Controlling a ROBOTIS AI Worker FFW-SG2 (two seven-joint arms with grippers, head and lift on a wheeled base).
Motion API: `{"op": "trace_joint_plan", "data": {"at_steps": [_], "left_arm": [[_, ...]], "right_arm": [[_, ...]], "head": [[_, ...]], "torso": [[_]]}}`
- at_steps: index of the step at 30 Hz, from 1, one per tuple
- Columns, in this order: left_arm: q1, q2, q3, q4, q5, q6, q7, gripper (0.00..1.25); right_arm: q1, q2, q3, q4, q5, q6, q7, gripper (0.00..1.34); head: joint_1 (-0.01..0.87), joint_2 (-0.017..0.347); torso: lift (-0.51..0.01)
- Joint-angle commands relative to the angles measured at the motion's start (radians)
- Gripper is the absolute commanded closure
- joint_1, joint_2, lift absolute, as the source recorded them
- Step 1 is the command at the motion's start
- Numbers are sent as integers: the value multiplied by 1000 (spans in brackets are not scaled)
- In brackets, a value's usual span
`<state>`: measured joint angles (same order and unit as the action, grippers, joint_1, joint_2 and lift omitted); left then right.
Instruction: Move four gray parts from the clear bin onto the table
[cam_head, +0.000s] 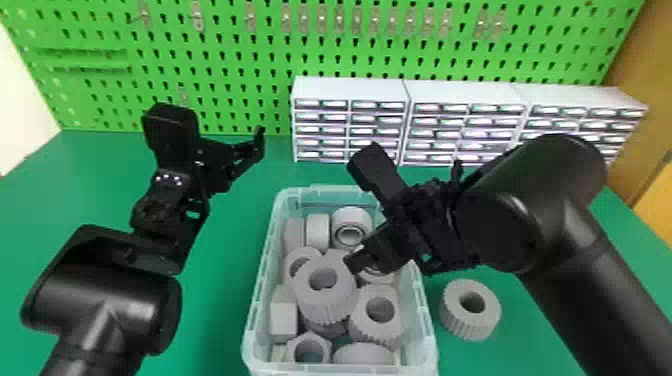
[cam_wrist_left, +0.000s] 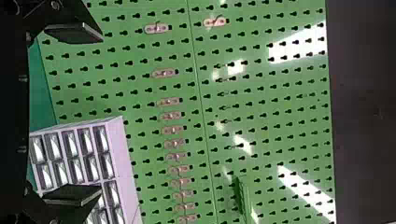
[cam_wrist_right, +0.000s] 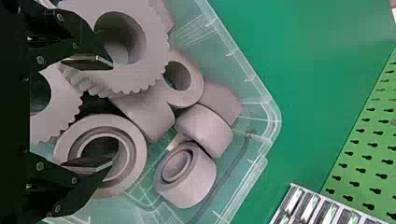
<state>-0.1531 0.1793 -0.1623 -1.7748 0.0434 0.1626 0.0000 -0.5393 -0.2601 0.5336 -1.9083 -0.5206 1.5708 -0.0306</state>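
In the head view, the right gripper (cam_head: 356, 217) is over the clear bin (cam_head: 425, 320), its fingers spread. A large toothed gray part (cam_head: 325, 302) lies in the bin just beside its lower fingertip, toward the robot. One toothed gear (cam_head: 465, 327) stands on the table (cam_head: 215, 320), outside the bin, to the gripper's right and nearer the robot. The left gripper (cam_head: 215, 127) is raised left of the bin, its fingers apart.

In the left wrist view, the left gripper (cam_wrist_left: 99, 112) has empty space between its spread fingers; the green pegboard (cam_wrist_left: 261, 135) and white drawer units (cam_wrist_left: 128, 158) are beyond them.

In the right wrist view, the right gripper (cam_wrist_right: 112, 112) is spread above the gray parts: one finger overlaps the large toothed gray part, the other a ringed part (cam_wrist_right: 139, 147). Whether either finger touches cannot be told.
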Motion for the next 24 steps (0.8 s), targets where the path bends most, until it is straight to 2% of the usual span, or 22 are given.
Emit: {"op": "trace_joint_plan", "data": {"at_steps": [1,6,16,24], "left_arm": [[0,-1,1,0,1,0,0,142],[-2,-3,0,0,3,0,0,142],[-5,-3,-3,0,4,0,0,142],[-5,-3,-2,0,4,0,0,142]], "right_arm": [[1,-1,-1,0,4,1,0,519],[-14,10,20,8,25,1,0,519],[-82,44,114,86,24,1,0,519],[-116,58,155,133,21,1,0,519]], "head": [[686,26],[686,26],[686,26],[686,26]], "torso": [[-50],[-50],[-50],[-50]]}}
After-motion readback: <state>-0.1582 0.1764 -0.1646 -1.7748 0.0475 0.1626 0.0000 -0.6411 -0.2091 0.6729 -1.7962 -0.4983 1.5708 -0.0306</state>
